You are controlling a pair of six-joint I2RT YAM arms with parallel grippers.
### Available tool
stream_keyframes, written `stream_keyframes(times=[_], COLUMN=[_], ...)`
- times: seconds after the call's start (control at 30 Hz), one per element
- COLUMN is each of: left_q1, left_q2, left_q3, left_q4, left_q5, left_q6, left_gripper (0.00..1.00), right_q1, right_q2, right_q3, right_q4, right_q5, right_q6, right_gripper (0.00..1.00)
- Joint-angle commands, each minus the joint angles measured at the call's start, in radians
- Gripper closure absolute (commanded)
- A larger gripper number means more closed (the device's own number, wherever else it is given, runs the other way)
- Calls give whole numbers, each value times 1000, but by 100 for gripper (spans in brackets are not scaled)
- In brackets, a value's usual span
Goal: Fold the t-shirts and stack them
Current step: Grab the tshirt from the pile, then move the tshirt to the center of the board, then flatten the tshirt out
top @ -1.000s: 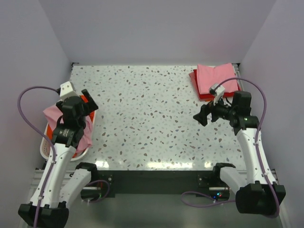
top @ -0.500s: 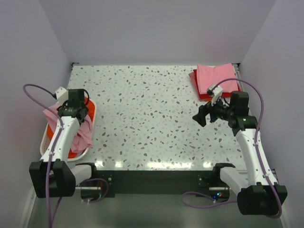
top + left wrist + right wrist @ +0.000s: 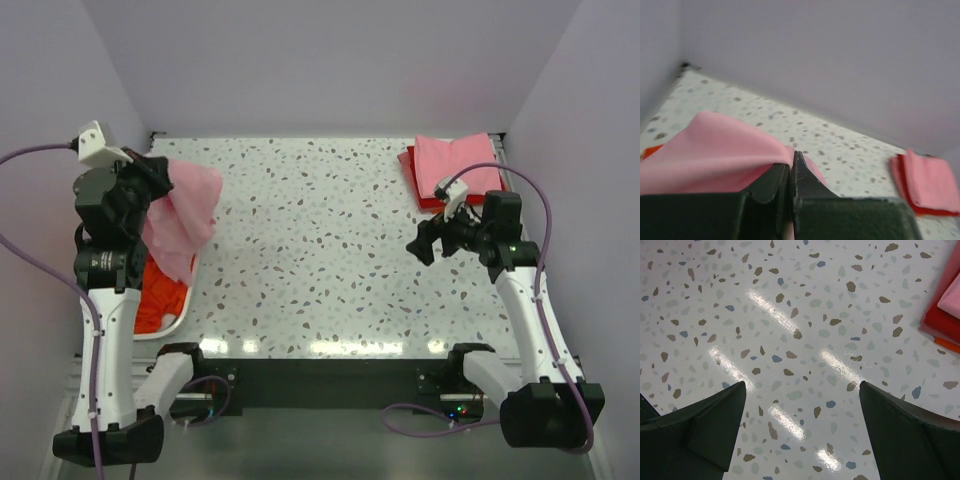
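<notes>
A light pink t-shirt (image 3: 183, 212) hangs crumpled in the air at the table's left edge, above the basket. My left gripper (image 3: 160, 176) is shut on its upper part. In the left wrist view the pink cloth (image 3: 715, 150) drapes over the pinched fingertips (image 3: 801, 172). An orange t-shirt (image 3: 157, 292) lies in the white basket (image 3: 176, 317) below. At the far right corner lies a folded pile, a pink t-shirt (image 3: 455, 164) on a red one (image 3: 414, 180). My right gripper (image 3: 428, 240) hovers open over bare table (image 3: 800, 340), nothing between its fingers.
The speckled table is boxed in by pale walls at the back and both sides. The folded pile's red edge (image 3: 940, 320) shows at the right of the right wrist view. The pile (image 3: 925, 182) also appears far right in the left wrist view.
My left gripper closed on the pink t-shirt in the basket and lifted it up and toward the back. The right arm stayed put.
</notes>
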Motion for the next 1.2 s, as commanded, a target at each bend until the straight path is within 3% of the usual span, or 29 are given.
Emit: stream_keyframes(times=[0.0,0.13,0.27,0.37,0.57,0.63,0.67,0.73,0.87,0.93,1.03,1.07,1.17], left_q1=[-28,-223,-399,-496,-632,-652,-654,-652,-651,-653,-654,-657,-720], left_q2=[57,147,206,232,295,350,374,454,531,520,473,465,421], left_q3=[102,273,316,279,52,-50,-78,-106,-5,42,33,23,-69], left_q4=[225,303,368,386,503,520,515,421,132,26,-40,-55,-73], left_q5=[487,560,566,531,459,462,468,448,138,68,100,211,319], left_q6=[-63,-130,-185,-188,-191,-191,-190,-122,108,220,336,365,418], left_gripper=[100,100,100,100,98,85,62,39,30,27,25,25,25], right_q1=[5,5,4,4,-10,-21,-23,-24,-24,-23,-1,10,124], right_q2=[-3,-1,-4,-4,-12,-10,-4,0,49,82,143,155,194], right_q3=[17,10,6,4,-2,-2,-3,-5,6,16,30,32,17], right_q4=[20,32,46,52,69,70,70,69,-18,-93,-235,-288,-301], right_q5=[18,50,107,147,233,243,243,228,86,-38,-194,-201,-137], right_q6=[-13,-13,-17,-20,-22,-22,-24,-33,-132,-271,-484,-534,-680], right_gripper=[1,1,1,1,1,1,1,1,1,1,2,2,2])
